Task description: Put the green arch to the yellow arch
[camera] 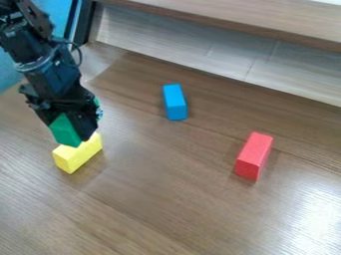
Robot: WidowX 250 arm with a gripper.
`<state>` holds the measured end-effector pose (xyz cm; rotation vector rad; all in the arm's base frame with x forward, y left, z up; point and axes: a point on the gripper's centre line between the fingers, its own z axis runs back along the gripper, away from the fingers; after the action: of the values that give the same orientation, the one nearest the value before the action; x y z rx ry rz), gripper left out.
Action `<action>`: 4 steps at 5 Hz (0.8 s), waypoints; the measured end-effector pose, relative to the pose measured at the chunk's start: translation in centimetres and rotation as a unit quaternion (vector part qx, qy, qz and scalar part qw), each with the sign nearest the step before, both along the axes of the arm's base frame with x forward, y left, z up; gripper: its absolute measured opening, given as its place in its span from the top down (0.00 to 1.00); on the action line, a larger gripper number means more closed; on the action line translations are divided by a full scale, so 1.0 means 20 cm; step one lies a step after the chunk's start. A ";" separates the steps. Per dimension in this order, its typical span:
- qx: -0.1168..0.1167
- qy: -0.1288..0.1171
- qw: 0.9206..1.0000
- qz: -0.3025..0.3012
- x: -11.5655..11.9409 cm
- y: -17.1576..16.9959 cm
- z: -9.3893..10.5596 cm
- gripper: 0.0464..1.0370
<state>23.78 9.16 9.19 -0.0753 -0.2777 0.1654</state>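
My hand: the black two-fingered hand (75, 128), hanging at the left of my view, pinching the green piece.
Green arch: the smooth green toy block (65, 130), tilted in my grip, green showing on both sides of the hand.
Yellow arch: the straight-edged yellow toy block (79, 154), directly below the green in my view; I can't tell if they touch.
Blue block: the oblong blue toy block (174, 102), well apart from yellow.
Red block: the oblong red toy block (253, 156), well apart from my hand, toward the right.
Back edge: the brown wood-grain table (153, 199) meets a pale panel (200, 50) beyond blue, under a wooden ledge (220, 15).
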 end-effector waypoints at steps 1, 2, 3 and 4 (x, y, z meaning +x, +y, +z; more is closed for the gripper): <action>0.006 0.009 1.000 0.003 -0.01 0.03 -0.02 0.44; 0.010 0.011 1.000 0.007 -0.01 0.05 -0.04 0.44; 0.014 0.011 1.000 0.007 -0.01 0.06 -0.04 0.44; 0.018 0.015 1.000 0.009 -0.02 0.08 -0.05 0.44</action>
<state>23.46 10.66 8.14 -0.0343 -0.2516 0.1783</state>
